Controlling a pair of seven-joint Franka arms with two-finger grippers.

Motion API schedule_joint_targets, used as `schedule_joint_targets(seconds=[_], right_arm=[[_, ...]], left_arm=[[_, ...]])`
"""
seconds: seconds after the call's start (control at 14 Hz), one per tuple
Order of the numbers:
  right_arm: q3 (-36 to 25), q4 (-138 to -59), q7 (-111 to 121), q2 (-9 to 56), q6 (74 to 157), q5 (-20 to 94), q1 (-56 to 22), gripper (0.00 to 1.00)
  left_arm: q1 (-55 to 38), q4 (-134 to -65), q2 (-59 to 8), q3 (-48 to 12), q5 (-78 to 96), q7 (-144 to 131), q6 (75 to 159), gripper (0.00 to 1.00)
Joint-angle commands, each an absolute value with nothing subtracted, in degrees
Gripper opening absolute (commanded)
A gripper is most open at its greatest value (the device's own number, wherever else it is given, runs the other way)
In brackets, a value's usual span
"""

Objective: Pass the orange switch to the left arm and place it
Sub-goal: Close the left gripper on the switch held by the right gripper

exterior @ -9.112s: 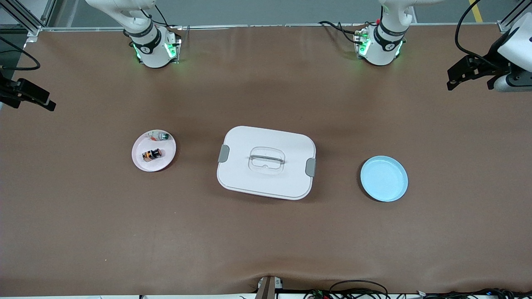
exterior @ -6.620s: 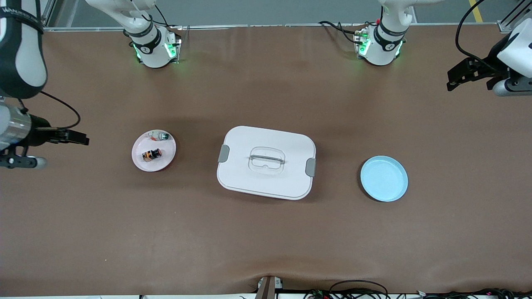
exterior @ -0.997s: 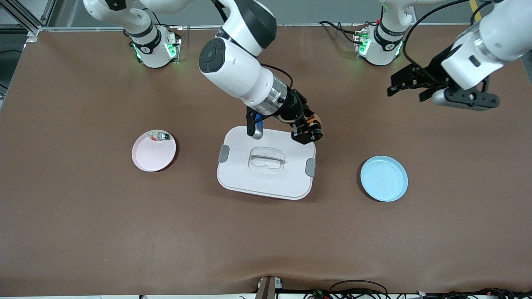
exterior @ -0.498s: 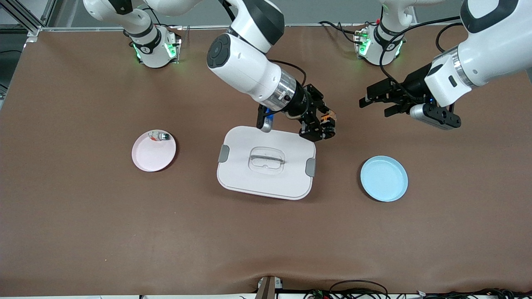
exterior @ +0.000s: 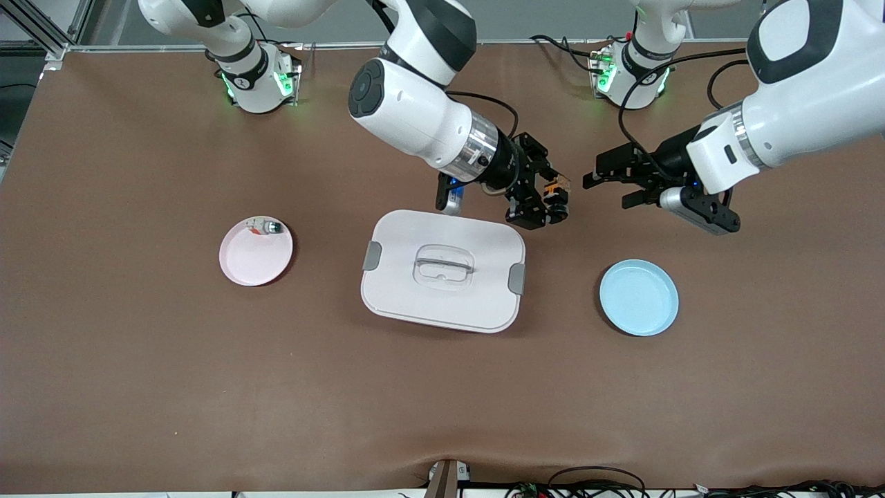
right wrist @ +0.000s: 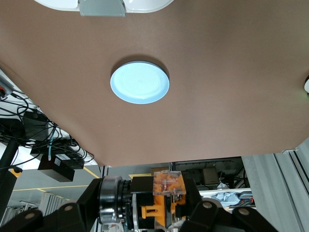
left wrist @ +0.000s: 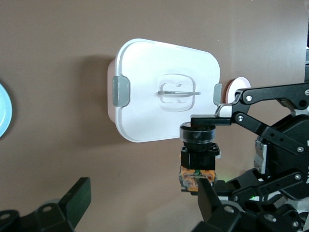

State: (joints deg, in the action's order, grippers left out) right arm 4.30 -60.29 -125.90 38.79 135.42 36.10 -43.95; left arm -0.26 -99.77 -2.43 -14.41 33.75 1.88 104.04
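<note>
My right gripper [exterior: 548, 198] is shut on the orange switch [exterior: 555, 187], a small black part with orange markings, in the air over the table just off the corner of the white box [exterior: 401, 277]. The right wrist view shows the switch [right wrist: 166, 193] clamped in the right gripper [right wrist: 145, 212]. My left gripper [exterior: 607, 188] is open and points at the switch from the left arm's end, a short gap away. In the left wrist view the switch [left wrist: 198, 154] hangs close to one finger of the open left gripper [left wrist: 142, 208], with the box [left wrist: 145, 87] below.
A pink plate [exterior: 252, 259] with a small silver-and-green part [exterior: 266, 225] lies toward the right arm's end. A blue plate [exterior: 638, 297] lies toward the left arm's end, beside the box; it also shows in the right wrist view [right wrist: 140, 82].
The right gripper has carried the switch from the pink plate toward the left arm's end. The left gripper has moved in toward it, still open.
</note>
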Motion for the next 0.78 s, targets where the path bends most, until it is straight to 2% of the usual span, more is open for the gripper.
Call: schedule_joint_targets(seconds=[0.0, 0.71], right_arm=[[5.3, -57.9, -126.8, 40.2, 135.9, 37.3, -43.5, 0.00], [5.2, -57.9, -126.8, 40.9, 138.0, 37.2, -43.9, 0.00]], left_arm=[[-0.6, -99.9, -2.0, -14.7, 35.8, 2.9, 105.2, 0.97], [-1.7, -100.0, -3.0, -15.8, 37.3, 2.9, 107.7, 0.89]])
